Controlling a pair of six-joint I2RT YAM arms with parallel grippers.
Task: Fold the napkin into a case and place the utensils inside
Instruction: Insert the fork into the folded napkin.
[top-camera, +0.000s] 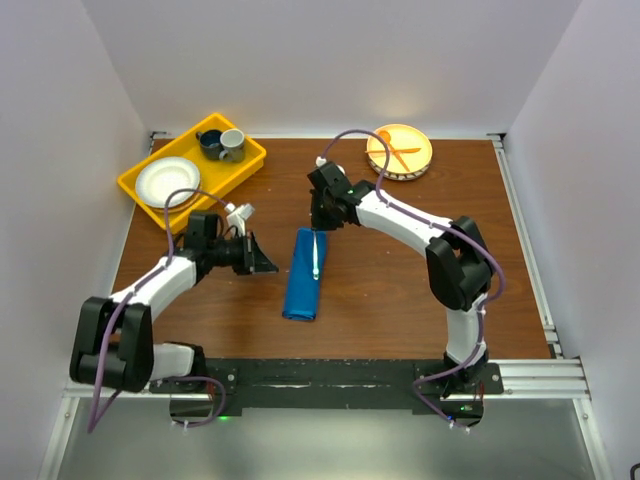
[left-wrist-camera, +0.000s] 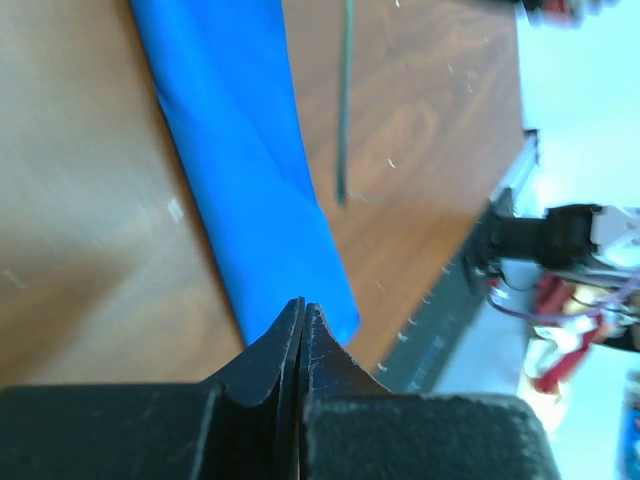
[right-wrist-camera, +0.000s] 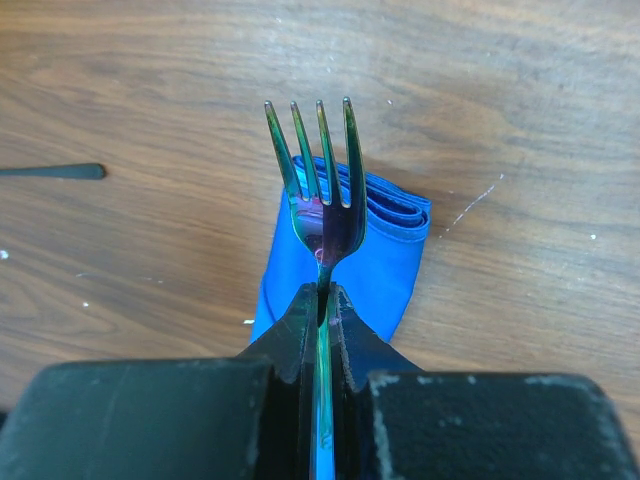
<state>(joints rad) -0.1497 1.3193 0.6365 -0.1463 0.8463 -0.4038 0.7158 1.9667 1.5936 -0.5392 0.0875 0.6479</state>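
Blue case is lying folded while the right claw, clamping the fork, is hovering over its end, nothing inserted yet; left claw is sitting pressed together, empty.

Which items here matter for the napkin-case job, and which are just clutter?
Job: blue case; iridescent fork, gripped.
Lying about: yellow tray, white dish, two cups, round plate, orange utensils.

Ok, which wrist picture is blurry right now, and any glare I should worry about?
Left wrist view: smeared, the blue cloth and table soft, far right washed out white. Right wrist view: sharp, the fork crisp, only a mild sheen. Top view: evenly lit, the plate at the back glows overbright.
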